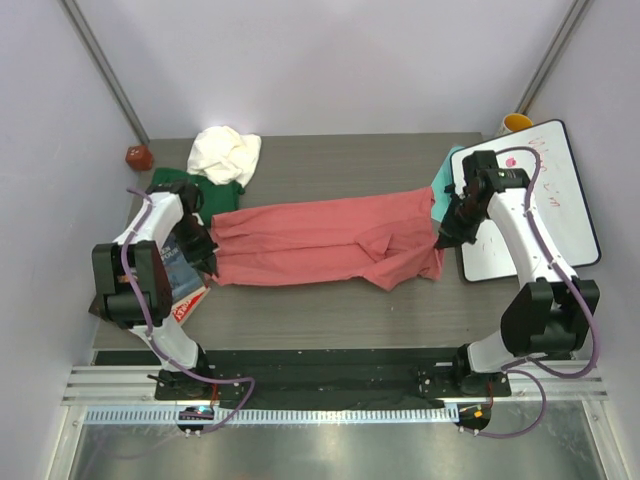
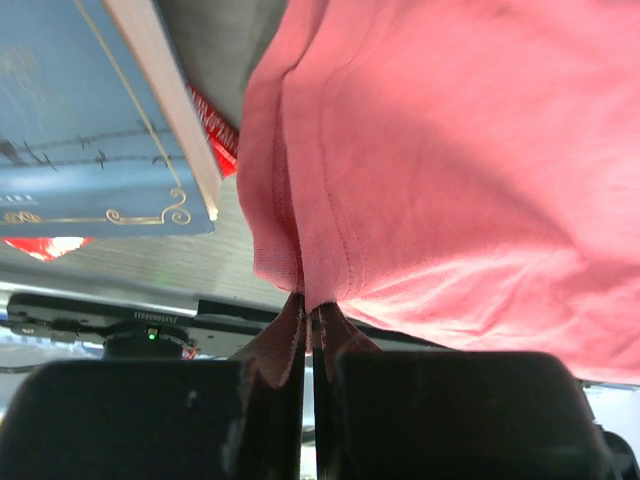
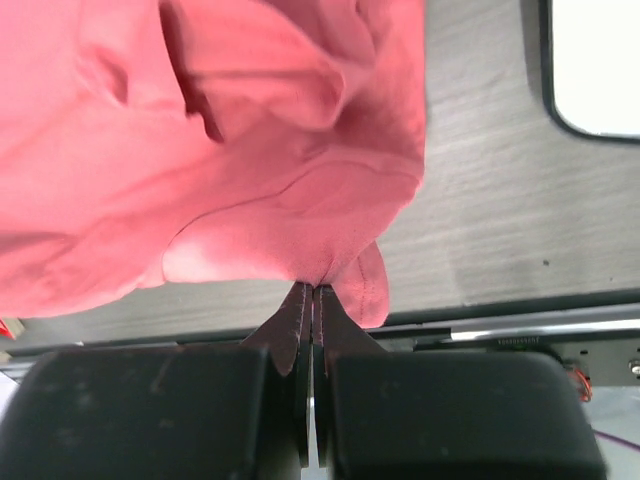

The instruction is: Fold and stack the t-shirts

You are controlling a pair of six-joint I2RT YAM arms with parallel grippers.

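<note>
Salmon-pink soft cloth t-shirt [image 1: 320, 240] lies stretched across the middle of the grey wooden desk [image 1: 350, 310], between the two arms. A dark green shirt [image 1: 205, 192] and a cream-white shirt [image 1: 225, 152] sit bunched at the far left corner.

Up close on the left, the left fingers [image 2: 308, 335] are clenched on the pink hem.

On the right, the right fingers [image 3: 312, 320] pinch a fold at its other end. The cloth looks light and floppy, so I think holding the corners works best.
</note>
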